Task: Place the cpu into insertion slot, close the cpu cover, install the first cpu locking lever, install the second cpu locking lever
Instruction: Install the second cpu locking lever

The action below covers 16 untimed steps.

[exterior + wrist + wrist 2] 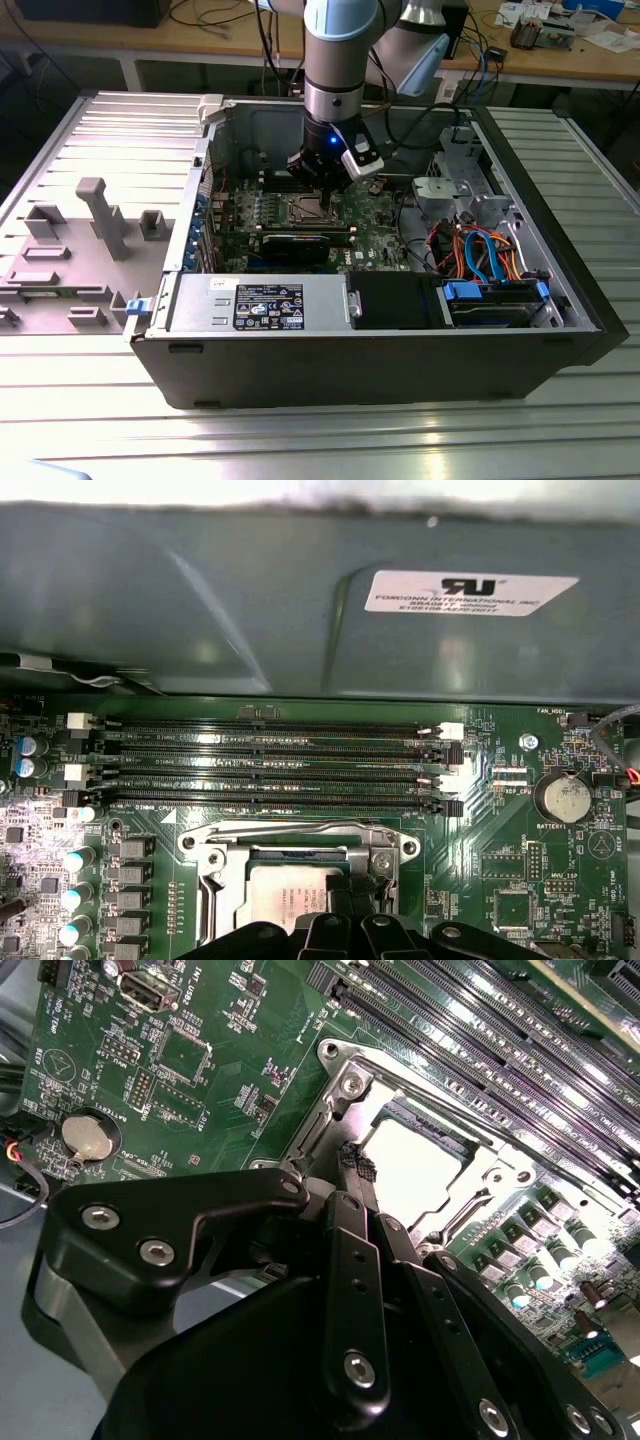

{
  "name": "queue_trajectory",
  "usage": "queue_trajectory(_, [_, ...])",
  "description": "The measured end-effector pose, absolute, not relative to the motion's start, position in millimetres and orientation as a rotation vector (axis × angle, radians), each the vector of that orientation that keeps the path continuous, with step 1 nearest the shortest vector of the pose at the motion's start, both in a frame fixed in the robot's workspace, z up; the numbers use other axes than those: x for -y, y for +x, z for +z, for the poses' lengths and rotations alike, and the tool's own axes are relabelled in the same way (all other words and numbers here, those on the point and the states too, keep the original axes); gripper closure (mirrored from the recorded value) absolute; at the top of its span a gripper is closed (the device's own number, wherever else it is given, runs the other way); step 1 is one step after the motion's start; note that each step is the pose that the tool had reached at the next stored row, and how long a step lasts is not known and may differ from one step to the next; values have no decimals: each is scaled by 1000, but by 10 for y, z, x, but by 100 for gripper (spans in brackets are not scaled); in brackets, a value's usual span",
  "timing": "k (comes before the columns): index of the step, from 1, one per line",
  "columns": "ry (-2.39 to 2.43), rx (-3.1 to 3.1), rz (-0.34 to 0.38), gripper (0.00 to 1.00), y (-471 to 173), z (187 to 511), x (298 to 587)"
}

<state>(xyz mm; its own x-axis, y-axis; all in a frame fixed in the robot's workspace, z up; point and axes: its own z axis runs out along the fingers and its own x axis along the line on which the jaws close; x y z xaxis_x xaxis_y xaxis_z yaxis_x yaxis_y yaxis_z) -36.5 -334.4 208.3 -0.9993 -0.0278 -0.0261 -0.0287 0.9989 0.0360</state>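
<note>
A lab or workshop for robot assembly trials; an open computer case [380,360] lies on a ribbed metal counter [300,440], its green board [370,215] exposed; grey fixture blocks [105,215] stand on the counter at the exterior view's left; behind, a wooden bench [560,60] carries loose cables [215,20] and small parts; a pale blue robot arm [340,40] reaches down into the case.
</note>
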Motion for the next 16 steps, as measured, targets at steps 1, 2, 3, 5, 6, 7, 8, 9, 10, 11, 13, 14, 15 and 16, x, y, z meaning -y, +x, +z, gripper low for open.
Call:
queue_trajectory(1, [-44, -3115, 57, 89, -365, 2083, 3346])
queue_trajectory(2, [-44, -3115, 57, 89, -365, 2083, 3350])
queue_trajectory(3, [-44, -3115, 57, 89, -364, 2083, 3354])
queue_trajectory(5, [-44, -3115, 57, 89, -365, 2082, 3364])
queue_trajectory(6, [-44, -3115, 57, 89, -365, 2082, 3370])
queue_trajectory(7, [-44, -3115, 57, 89, -365, 2082, 3375])
queue_trajectory(8, [-44, -3115, 57, 89, -365, 2082, 3385])
queue_trajectory(9, [-44, -3115, 57, 89, -365, 2082, 3390])
queue_trajectory(10, [-44, -3115, 57, 89, -365, 2082, 3394])
queue_trajectory(11, [-44, -3115, 57, 89, -365, 2082, 3398])
queue_trajectory(13, [-44, -3115, 57, 89, -365, 2082, 3400])
queue_trajectory(14, [-44, -3115, 57, 89, -365, 2084, 3401])
queue_trajectory(15, [-44, -3115, 56, 89, -365, 2091, 3401])
queue_trajectory(16, [-44, -3115, 57, 89, -365, 2106, 3401])
